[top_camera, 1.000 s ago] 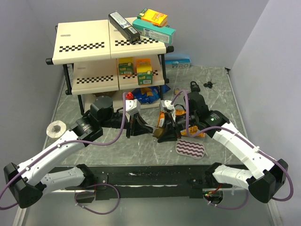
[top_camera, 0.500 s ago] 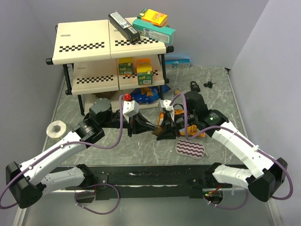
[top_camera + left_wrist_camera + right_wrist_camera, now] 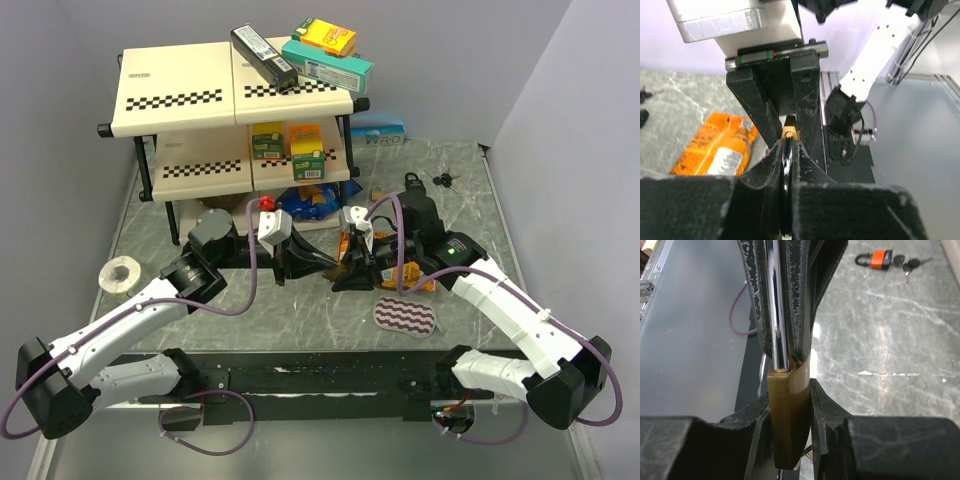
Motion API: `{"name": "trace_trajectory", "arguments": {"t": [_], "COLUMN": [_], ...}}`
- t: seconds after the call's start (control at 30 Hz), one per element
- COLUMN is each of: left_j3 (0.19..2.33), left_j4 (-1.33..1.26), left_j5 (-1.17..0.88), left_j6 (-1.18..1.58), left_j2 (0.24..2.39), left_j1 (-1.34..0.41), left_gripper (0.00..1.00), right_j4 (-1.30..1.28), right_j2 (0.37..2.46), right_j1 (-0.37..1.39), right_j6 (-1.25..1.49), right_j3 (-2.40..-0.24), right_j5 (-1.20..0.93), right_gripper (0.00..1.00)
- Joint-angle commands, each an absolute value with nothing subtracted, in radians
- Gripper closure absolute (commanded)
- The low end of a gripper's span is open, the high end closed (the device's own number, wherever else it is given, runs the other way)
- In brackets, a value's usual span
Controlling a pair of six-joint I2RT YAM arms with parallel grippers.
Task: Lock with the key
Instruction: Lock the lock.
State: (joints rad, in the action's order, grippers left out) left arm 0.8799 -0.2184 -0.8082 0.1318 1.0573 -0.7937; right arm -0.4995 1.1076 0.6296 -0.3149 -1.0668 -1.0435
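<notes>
A brass padlock (image 3: 787,430) is held above the table between the two grippers. My right gripper (image 3: 789,392) is shut on its brass body; in the top view this gripper (image 3: 349,268) is at the table's middle. The chrome shackle (image 3: 776,315) rises from the body into the fingers of my left gripper (image 3: 789,146), which is shut on it. A bit of brass (image 3: 790,132) shows past the left fingertips. In the top view the left gripper (image 3: 322,262) faces the right one, tips meeting. Something metal, perhaps a key, hangs under the body, mostly hidden.
An orange snack bag (image 3: 420,281) and a striped purple pad (image 3: 407,317) lie under the right arm. A second padlock (image 3: 879,259) with keys (image 3: 907,263) lies at the back right. A checkered shelf (image 3: 200,100) stands behind. A tape roll (image 3: 122,272) is at the left.
Both grippers, joined at the padlock, have shifted a little away from the arm bases toward the shelf. The left wrist has swung a little to the left. Both grips are unchanged.
</notes>
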Motion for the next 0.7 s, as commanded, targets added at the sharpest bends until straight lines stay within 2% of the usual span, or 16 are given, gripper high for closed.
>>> {"name": "trace_trajectory", "arguments": {"t": [0.0, 0.27, 0.67], "left_j3": [0.776, 0.721, 0.914], "left_j4": [-0.212, -0.287, 0.001], "left_j5": [-1.011, -0.993, -0.853], "left_j6": [0.169, 0.267, 0.098], "left_j2": [1.180, 1.172, 1.080], "left_j1": [-0.916, -0.933, -0.787], "left_gripper": [0.99, 0.99, 0.99], "right_j4": [0.208, 0.261, -0.158], "right_j2": [1.114, 1.109, 0.942], "right_j1": [0.664, 0.646, 0.597], "right_j6": [-0.164, -0.157, -0.319], "right_j3": [-1.218, -1.227, -1.036], "right_j5": [-1.123, -1.130, -1.163], "right_gripper": [1.00, 1.00, 1.00]}}
